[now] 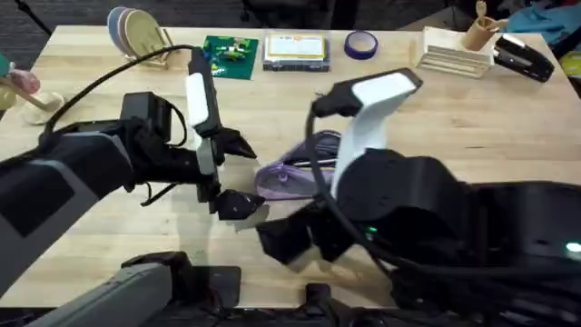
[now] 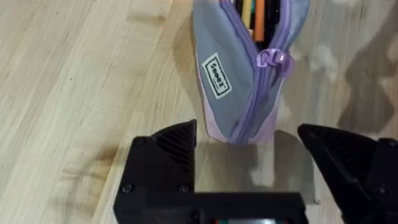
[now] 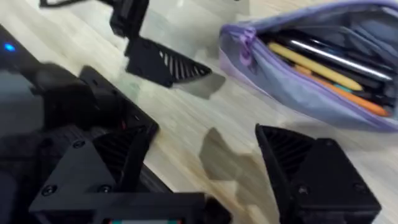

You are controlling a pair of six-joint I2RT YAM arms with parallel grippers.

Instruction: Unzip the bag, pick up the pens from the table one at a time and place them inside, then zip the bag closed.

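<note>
A light wooden table (image 1: 454,127) holds a lavender bag (image 1: 295,168) near its middle, standing on its base with the zipper open. From the left wrist camera, the bag (image 2: 239,68) shows a grey side panel with a small label, a purple zipper pull (image 2: 273,59) hanging at the near end of the opening, and orange and yellow pens (image 2: 252,12) inside. From the right wrist camera, the bag (image 3: 311,68) gapes wide, with a yellow pen (image 3: 311,65), an orange pen (image 3: 348,99) and a silvery-dark pen lying lengthwise within.

The left gripper (image 1: 238,173) sits just left of the bag's end, its black fingers spread apart and holding nothing; in its own camera the gripper (image 2: 249,165) frames the bag's near end without touching it. The right gripper (image 1: 290,238) hangs low at the near side of the bag, partly hidden under its own dark arm overhead. In its wrist view the gripper (image 3: 205,168) stands wide apart and empty, the bag just beyond it.

Along the far edge of the table lie a green board with toy bricks on it, a yellow-edged packet (image 1: 295,50), a roll of blue tape (image 1: 360,44) and what may be a wooden rack (image 1: 454,54).
</note>
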